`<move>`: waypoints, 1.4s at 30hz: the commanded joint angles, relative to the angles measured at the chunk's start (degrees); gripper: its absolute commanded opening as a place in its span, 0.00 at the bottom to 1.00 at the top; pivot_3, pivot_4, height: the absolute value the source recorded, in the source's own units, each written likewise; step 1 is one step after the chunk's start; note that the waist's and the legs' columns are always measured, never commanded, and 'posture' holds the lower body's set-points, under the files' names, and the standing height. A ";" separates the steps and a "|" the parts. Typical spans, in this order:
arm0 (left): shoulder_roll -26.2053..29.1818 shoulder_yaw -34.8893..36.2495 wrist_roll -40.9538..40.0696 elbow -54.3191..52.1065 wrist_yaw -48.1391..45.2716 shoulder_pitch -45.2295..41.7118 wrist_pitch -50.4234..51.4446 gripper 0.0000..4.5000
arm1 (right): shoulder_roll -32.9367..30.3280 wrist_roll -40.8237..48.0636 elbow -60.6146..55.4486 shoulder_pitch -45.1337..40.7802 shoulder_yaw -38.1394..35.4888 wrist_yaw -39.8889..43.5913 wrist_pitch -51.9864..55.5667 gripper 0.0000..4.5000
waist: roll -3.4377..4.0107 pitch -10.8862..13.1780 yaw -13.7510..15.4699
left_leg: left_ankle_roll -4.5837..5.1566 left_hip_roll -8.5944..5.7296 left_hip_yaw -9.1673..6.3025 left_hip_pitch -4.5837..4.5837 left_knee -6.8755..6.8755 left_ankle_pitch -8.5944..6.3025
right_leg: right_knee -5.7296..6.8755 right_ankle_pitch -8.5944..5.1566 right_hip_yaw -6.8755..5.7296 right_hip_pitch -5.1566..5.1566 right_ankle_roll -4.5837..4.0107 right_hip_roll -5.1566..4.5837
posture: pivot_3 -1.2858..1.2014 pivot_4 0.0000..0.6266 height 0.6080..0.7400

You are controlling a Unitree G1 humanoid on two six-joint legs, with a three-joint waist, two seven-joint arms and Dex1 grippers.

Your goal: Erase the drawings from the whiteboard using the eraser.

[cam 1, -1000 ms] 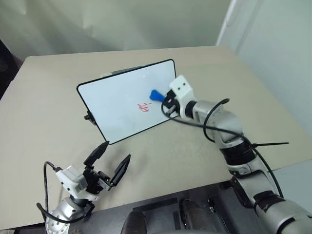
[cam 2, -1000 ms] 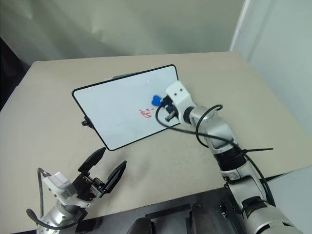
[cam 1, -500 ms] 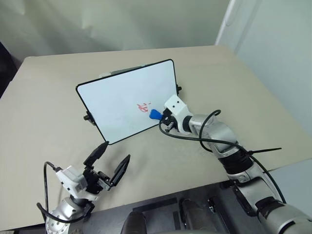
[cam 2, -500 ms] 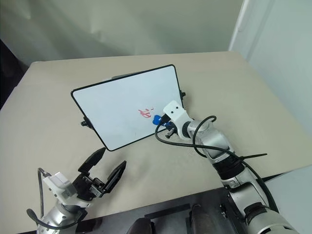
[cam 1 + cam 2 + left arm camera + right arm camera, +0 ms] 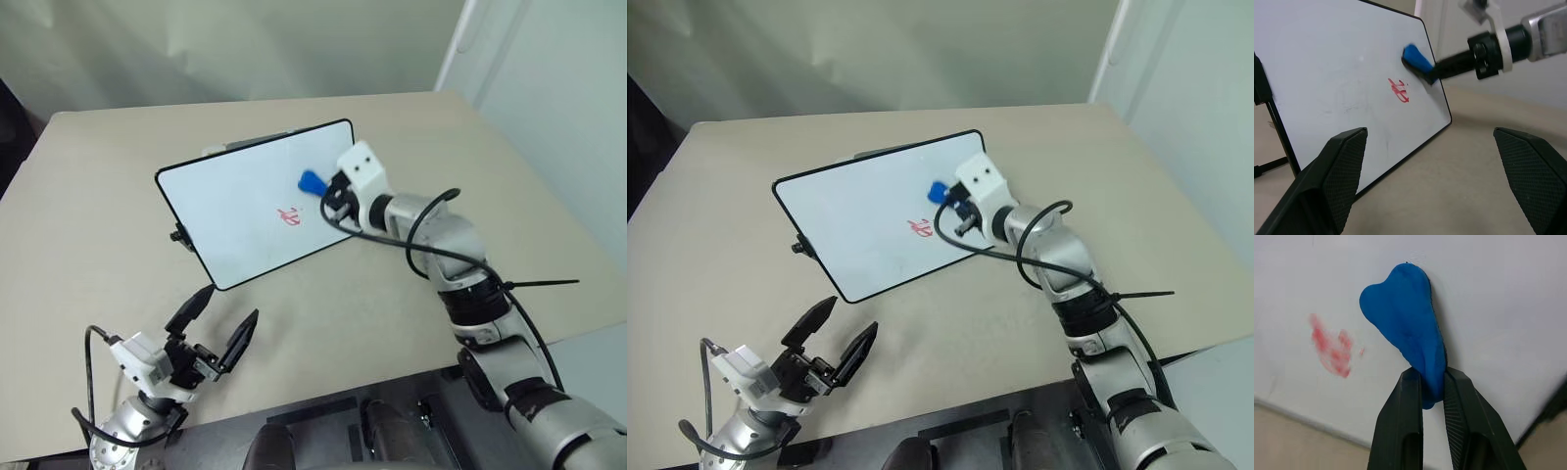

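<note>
One whiteboard (image 5: pixel 250 201), one eraser (image 5: pixel 312 182), one drawing (image 5: pixel 289 215)

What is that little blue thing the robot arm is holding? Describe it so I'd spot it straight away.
Find the whiteboard propped up on the beige table. The right gripper is shut on the eraser, held against the white surface just above and to the right of the red drawings. It is the only bright blue item there, a small bone-shaped block.
</note>
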 commanded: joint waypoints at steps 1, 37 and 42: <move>0.26 1.03 -0.94 -0.71 -0.18 -0.12 -0.53 1.00 | -0.42 0.04 -2.43 1.97 4.06 2.32 2.34 0.09 | 0.01 0.01 -0.02 | -0.04 0.00 0.00 -0.02 0.01 0.00 | -0.01 0.00 0.00 0.00 0.00 0.00 | 0.52 0.24 1.00; 0.24 1.35 -0.99 -0.15 0.11 -0.85 -0.21 1.00 | 4.47 -0.40 1.08 -8.53 -2.73 -1.30 1.52 0.09 | 0.04 0.02 -0.23 | 0.02 0.00 -0.08 -0.03 -0.01 -0.10 | 0.14 0.02 -0.01 -0.11 0.01 0.01 | 0.52 0.24 1.00; 0.22 1.54 -1.19 -0.26 0.05 -0.75 -0.25 1.00 | 5.07 -1.33 2.21 -9.40 -0.64 -0.62 2.60 0.09 | 0.04 0.02 -0.22 | 0.03 0.00 -0.09 -0.04 -0.10 -0.11 | 0.10 -0.01 -0.01 -0.12 -0.04 0.01 | 0.52 0.24 1.00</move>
